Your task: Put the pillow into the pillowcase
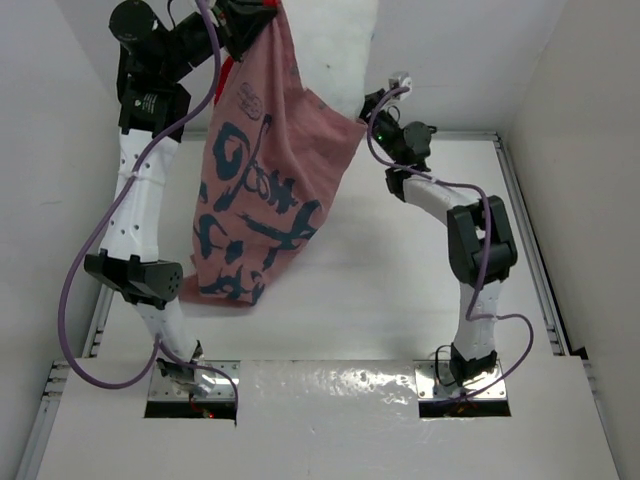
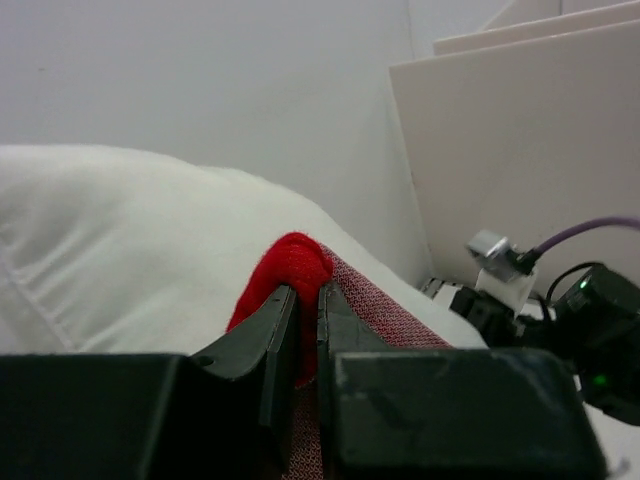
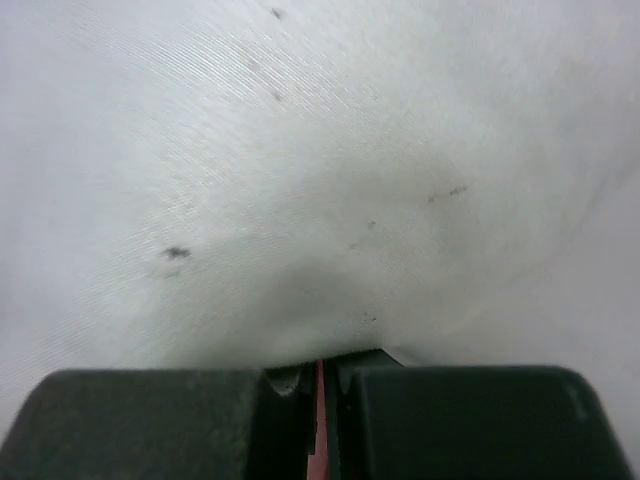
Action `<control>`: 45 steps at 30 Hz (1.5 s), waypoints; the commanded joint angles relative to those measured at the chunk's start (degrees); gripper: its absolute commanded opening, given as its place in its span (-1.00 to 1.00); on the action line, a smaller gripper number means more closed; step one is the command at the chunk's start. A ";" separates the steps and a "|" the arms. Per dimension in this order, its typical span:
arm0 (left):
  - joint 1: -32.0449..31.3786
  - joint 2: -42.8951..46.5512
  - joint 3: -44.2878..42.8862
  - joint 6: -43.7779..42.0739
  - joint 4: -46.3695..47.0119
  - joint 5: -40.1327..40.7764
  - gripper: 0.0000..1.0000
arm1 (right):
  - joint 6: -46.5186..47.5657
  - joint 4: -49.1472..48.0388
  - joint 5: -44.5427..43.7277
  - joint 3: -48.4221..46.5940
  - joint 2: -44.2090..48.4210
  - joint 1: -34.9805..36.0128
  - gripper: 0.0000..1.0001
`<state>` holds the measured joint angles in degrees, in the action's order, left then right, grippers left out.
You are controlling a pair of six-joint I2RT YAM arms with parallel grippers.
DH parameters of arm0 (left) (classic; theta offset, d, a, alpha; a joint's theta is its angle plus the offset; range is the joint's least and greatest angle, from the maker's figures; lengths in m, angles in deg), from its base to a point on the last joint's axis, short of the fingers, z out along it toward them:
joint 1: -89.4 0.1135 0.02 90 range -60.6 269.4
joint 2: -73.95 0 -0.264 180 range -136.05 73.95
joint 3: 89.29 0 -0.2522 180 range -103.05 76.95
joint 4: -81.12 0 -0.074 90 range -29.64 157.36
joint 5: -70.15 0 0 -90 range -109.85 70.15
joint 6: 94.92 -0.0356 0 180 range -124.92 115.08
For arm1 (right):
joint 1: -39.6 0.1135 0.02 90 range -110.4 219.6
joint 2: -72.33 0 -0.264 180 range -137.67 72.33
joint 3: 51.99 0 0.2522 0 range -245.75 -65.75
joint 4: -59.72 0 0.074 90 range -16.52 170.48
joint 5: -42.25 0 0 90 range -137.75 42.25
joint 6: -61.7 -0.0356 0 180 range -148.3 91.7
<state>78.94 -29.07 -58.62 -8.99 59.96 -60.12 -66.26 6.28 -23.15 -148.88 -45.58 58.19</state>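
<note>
While left pincer [image 2: 305, 297] and right pincer [image 3: 320, 372] clamp pillowcase [image 1: 260, 190], pillow [image 2: 120, 240] just beyond.

Your left gripper [image 1: 248, 18] is far back on the left, above the table [image 1: 400, 300], pinching the top edge of the pillowcase [image 1: 265, 190]. The pillowcase hangs from it toward you. Its lower end lies on the table, just right of your left arm [image 1: 135, 200].

Your right gripper [image 1: 367, 110] is at the pillowcase's right side, pinching that edge.

The pillow [image 1: 335, 45] is behind the pillowcase, between the two grippers. In the right wrist view it is directly ahead of the fingers. You cannot tell whether any of it is inside the pillowcase.
</note>
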 commanded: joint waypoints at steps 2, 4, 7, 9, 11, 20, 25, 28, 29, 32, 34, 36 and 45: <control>0.17 0.37 -1.18 6.97 17.74 -5.96 -1.00 | 10.36 -25.89 2.90 -6.14 13.83 -0.74 -0.99; 0.44 -0.94 -4.33 8.37 19.52 -5.96 -1.00 | 10.45 -25.35 7.10 -6.69 17.26 -0.49 -0.99; 2.45 -1.83 -6.46 11.63 21.80 -6.13 -1.00 | 7.02 -26.75 9.59 -3.72 21.57 0.30 -0.97; 4.03 -1.83 -6.99 13.91 24.53 -5.52 -1.00 | 7.54 -26.85 11.34 2.08 24.38 2.41 -0.96; 6.85 -1.66 -7.17 17.08 25.94 -4.04 -1.00 | 11.83 -22.31 13.36 7.42 29.12 4.95 -0.96; 10.46 -4.02 -9.98 18.75 25.41 2.57 -1.00 | 18.54 -2.33 13.64 21.76 39.95 16.73 -0.95; 8.18 -6.93 -11.03 16.58 23.94 2.30 -1.00 | 11.34 -6.53 8.63 26.79 35.91 21.66 -0.96; 3.70 -8.07 -10.95 8.23 20.15 2.13 -1.00 | 4.31 -12.15 4.59 28.38 31.08 22.45 -0.96; 2.73 -8.77 -10.34 5.16 19.79 1.87 -1.00 | 0.99 -13.73 4.06 28.55 28.46 22.80 -0.96; -1.57 -10.61 -6.91 -3.17 15.50 2.30 -1.00 | -4.21 -17.61 0.72 30.13 24.76 24.12 -0.93; -2.46 -11.67 -3.14 -6.37 11.10 3.27 -1.00 | -5.02 -18.23 -3.57 34.42 25.00 23.95 -0.83; -2.73 -13.78 0.46 -9.80 7.51 4.58 -0.83 | -1.79 -8.21 -8.67 38.90 31.02 24.04 -0.32; -2.73 -18.26 12.26 -20.10 -8.24 1.88 0.25 | 16.59 71.74 -36.39 44.55 56.54 24.12 0.98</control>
<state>76.32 -48.31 -46.56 -25.78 54.50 -54.96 -55.81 50.78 -51.26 -103.88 6.99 82.12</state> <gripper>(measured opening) 0.555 0.986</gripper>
